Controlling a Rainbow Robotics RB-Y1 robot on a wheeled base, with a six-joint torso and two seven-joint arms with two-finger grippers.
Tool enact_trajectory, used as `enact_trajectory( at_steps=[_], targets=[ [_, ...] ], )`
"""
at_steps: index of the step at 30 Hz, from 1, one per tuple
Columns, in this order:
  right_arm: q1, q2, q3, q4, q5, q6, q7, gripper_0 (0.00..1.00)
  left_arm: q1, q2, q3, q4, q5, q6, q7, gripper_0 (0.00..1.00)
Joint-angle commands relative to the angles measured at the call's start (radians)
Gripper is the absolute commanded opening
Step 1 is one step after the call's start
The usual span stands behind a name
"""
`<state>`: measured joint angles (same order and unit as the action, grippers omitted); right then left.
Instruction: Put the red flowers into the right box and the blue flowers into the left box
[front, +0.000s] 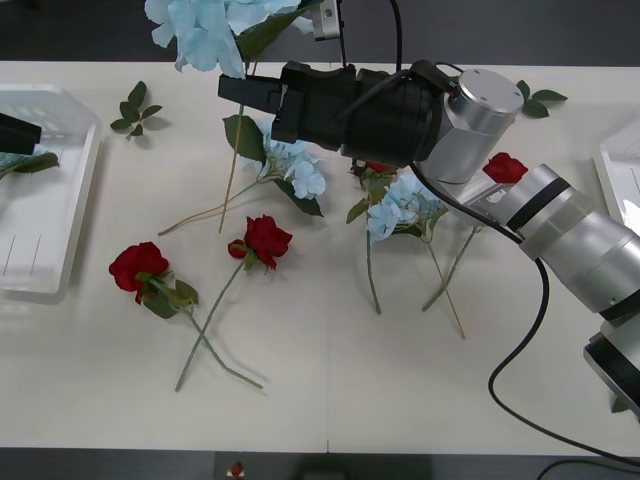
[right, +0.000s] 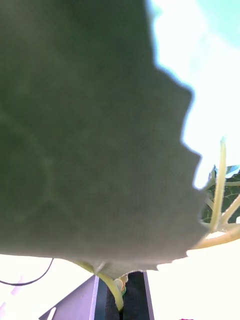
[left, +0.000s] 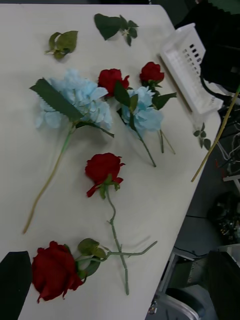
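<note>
My right gripper reaches across the table's far middle, shut on the stem of a blue flower that hangs in the air, stem end pointing down. In the right wrist view its big leaf is close up and the stem runs between the fingers. Two more blue flowers lie mid-table. Red flowers lie at the front left, the centre, under my arm and at the right. The left box has my left gripper open over it. The right box is at the right edge.
Loose green leaf sprigs lie at the back left and back right. My right arm crosses above the right-hand flowers. In the left wrist view the right box sits by the table's edge, with the floor beyond it.
</note>
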<state>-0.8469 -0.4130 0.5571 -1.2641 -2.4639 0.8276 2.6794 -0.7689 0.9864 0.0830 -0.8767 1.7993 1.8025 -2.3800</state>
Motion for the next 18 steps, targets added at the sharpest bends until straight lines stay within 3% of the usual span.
enact_trajectory(
  at_steps=[1, 7, 18],
  targets=[
    [-0.035, 0.017, 0.006, -0.018, -0.006, -0.002, 0.026, 0.00, -0.053, -0.054, -0.077, -0.022, 0.141, -0.006, 0.027, 1.00],
    [-0.035, 0.023, 0.006, -0.018, -0.006, -0.004, 0.026, 0.00, -0.089, -0.160, -0.155, -0.022, 0.265, -0.017, 0.059, 1.00],
    [-0.035, 0.037, 0.006, -0.018, -0.006, -0.025, 0.026, 0.00, -0.106, -0.321, -0.166, -0.038, 0.284, -0.003, 0.102, 1.00]
  ],
)
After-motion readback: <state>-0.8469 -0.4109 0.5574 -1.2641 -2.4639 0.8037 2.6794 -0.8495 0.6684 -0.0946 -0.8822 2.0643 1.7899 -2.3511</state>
